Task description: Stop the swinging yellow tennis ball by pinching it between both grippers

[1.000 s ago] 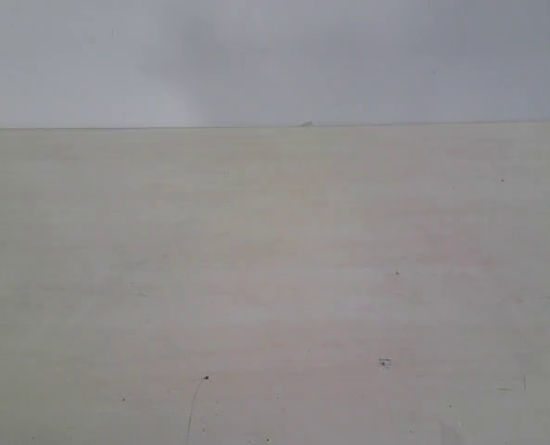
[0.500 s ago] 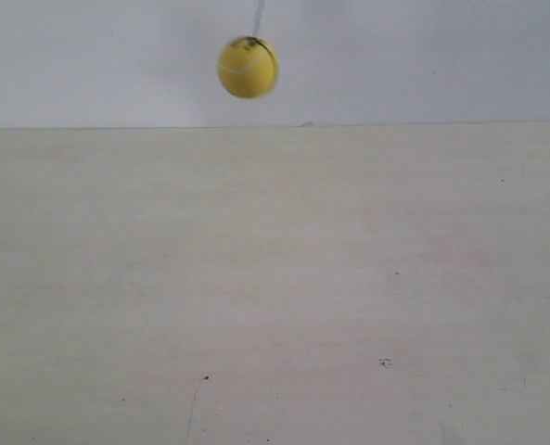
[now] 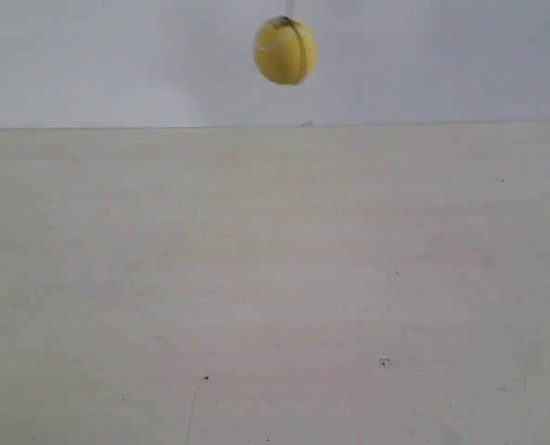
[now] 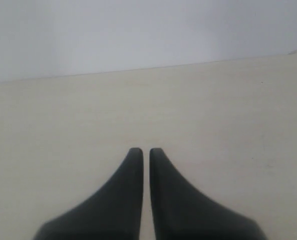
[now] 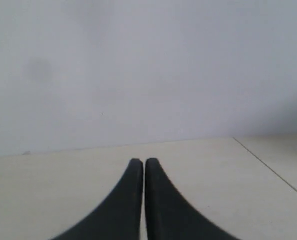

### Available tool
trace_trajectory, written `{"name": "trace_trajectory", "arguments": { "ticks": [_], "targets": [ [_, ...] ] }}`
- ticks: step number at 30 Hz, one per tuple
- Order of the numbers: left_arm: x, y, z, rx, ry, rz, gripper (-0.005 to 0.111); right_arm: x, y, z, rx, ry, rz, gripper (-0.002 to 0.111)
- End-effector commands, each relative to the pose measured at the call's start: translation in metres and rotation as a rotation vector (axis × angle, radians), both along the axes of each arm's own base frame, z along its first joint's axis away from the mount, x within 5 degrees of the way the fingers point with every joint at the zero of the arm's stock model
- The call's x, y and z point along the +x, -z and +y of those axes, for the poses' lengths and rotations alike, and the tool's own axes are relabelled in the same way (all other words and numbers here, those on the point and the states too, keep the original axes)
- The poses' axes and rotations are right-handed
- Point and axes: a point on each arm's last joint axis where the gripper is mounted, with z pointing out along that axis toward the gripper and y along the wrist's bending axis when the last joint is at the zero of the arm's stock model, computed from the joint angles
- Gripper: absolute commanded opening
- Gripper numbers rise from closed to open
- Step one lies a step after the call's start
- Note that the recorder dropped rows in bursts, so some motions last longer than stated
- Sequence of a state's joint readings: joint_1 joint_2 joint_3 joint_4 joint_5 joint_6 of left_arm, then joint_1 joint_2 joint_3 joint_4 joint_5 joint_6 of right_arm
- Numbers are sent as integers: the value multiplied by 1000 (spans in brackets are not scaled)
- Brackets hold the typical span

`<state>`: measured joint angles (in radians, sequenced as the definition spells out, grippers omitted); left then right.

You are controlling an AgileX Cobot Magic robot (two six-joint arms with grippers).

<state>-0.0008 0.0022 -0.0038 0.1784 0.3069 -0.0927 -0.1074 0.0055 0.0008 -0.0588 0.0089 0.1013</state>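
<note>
yellow tennis ball [image 3: 285, 50] is seen high in the exterior view, in front of the pale wall [image 3: 89, 56] and above the far edge of the light wooden table [image 3: 275, 278]. it is hung from a thin string [image 3: 289, 7] that runs out of the top of the frame. nothing is touching it.

change: a second ago no ball was in this view at all. half a second ago it was there, left of centre. now it is found further toward the view's right and a little higher. so the swing is judged to be live and undamped, with part of its travel across the view.

left gripper [image 4: 145, 150]: jaws drawn together, only a thin slit left between the tips, nothing held. right gripper [image 5: 140, 161]: same, tips all but touching, nothing between them. the ball is not caught by either wrist view; only table and wall are shown there. neither arm is seen in the exterior view.

meaning for the task: the pinch is not started. both grippers are judged to be well apart from the ball, and they will have to be raised to ball height and brought in from opposite sides. closed tips are acceptable, since the ball is to be squeezed between the two grippers, not inside one. timing risk: the ball can be knocked aside if contact is made by one gripper first. depth of the swing cannot be told from this one view.
</note>
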Motion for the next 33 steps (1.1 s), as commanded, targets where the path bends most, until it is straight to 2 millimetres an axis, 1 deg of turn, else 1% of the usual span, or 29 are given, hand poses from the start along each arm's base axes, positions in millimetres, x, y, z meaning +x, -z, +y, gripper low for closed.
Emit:
{"name": "trace_trajectory", "arguments": {
  "ticks": [1,4,7,12,16,18,21,24,26,29,31,33],
  "targets": [
    [0,0,0,38,12,-9,5,-1,-8,0,55,-9,-93,0],
    [1,-7,-1,85,26,-87,5,-2,-11,1,117,-21,-137,0],
    [2,-17,-3,27,41,-197,5,-2,-11,1,168,-28,-140,0],
    [2,-26,-5,-286,45,-305,5,-2,-11,1,212,-35,-149,0],
    [2,-27,-6,-455,37,-313,5,-2,-10,1,326,-47,-147,0],
    [1,-30,-6,-519,46,-343,5,-2,-10,1,342,-49,-148,0],
    [0,-39,-7,-511,88,-438,5,-2,-10,1,328,-49,-150,0],
    [-4,-51,-13,-398,183,-565,5,-2,-12,1,307,-51,-170,0],
    [-8,-56,-20,-360,267,-619,5,-3,-16,1,291,-60,-206,0],
    [-5,-59,-30,-283,371,-620,5,-1,-22,2,265,-79,-256,0],
    [3,-56,-31,-282,375,-565,5,3,-25,3,262,-89,-270,0],
    [11,-60,-31,-276,367,-519,5,9,-27,3,259,-97,-270,0]
  ]
}}
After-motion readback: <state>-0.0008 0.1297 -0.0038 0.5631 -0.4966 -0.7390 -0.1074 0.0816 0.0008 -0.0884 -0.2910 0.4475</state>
